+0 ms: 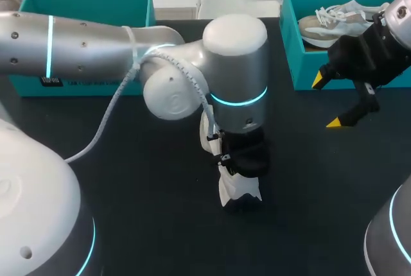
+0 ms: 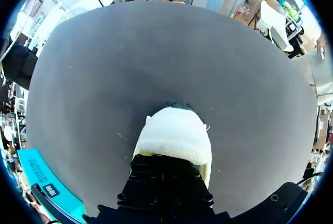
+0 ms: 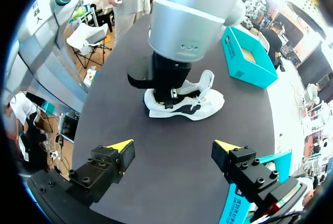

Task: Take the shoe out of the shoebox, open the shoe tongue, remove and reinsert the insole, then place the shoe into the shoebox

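A white shoe [image 1: 239,189] with dark sole marks lies on the black table near the middle. My left gripper [image 1: 247,159] comes straight down onto it. In the right wrist view the left gripper [image 3: 166,86] sits at one end of the shoe [image 3: 200,104], whose tongue and laces stand up at the other end. In the left wrist view the white knit of the shoe [image 2: 174,135] bulges just ahead of the closed black fingers, and the tips are hidden. My right gripper [image 1: 327,101] hangs wide open in front of the teal shoebox [image 1: 290,45], holding nothing [image 3: 174,146].
A second pale shoe [image 1: 334,22] lies in the shoebox at the back right. Another teal box [image 1: 83,0] stands at the back left, behind my left arm. It also shows in the right wrist view as a teal box [image 3: 244,57] beyond the shoe.
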### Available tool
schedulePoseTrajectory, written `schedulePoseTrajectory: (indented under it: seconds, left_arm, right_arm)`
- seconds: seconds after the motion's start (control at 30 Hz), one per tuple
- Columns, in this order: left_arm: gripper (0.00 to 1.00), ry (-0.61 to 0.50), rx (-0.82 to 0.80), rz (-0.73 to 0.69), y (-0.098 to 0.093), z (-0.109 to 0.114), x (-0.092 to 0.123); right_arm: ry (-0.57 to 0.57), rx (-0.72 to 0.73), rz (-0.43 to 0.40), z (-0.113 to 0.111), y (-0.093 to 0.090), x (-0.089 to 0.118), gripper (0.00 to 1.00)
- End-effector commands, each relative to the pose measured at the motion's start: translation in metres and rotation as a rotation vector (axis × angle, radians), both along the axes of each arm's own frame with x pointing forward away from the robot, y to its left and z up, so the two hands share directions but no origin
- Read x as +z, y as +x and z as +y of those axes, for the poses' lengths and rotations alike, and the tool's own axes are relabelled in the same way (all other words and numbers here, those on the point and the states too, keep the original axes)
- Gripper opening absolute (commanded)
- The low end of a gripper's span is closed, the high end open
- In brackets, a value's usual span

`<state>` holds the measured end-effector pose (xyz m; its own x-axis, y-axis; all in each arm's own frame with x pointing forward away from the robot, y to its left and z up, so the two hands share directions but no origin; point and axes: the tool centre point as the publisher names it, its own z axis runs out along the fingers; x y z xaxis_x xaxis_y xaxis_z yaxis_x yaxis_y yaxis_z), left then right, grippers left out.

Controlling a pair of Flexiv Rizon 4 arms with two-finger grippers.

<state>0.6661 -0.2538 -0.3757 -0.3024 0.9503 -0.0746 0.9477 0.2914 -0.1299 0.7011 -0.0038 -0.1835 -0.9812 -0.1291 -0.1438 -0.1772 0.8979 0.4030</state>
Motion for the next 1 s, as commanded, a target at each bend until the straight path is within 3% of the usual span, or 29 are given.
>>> schedulePoseTrajectory:
  seconds: [0.03,0.27,0.63,0.9,0.97,1.0]
  left_arm:
    - [0.0,0.004,0.0,-0.03,-0.006,-0.007,-0.019]
    - [0.0,0.05,-0.013,-0.095,-0.006,-0.005,-0.036]
    - [0.0,0.074,0.073,-0.345,0.032,0.015,0.019]
    - [0.0,0.063,0.092,-0.496,0.063,0.013,0.018]
    - [0.47,0.078,0.096,-0.512,0.067,0.014,0.016]
    - [0.88,0.082,0.102,-0.525,0.068,0.015,0.015]
  right_arm:
    - [-0.003,0.0,0.002,0.001,0.001,-0.001,1.0]
    - [-0.003,0.0,0.002,0.001,0.001,-0.001,1.0]
    - [-0.003,0.0,0.002,0.001,0.001,-0.001,1.0]
    - [-0.003,0.0,0.002,0.001,0.001,-0.001,1.0]
    - [-0.003,0.0,0.002,0.001,0.001,-0.001,1.0]
    - [-0.003,0.0,0.002,0.001,0.001,-0.001,1.0]
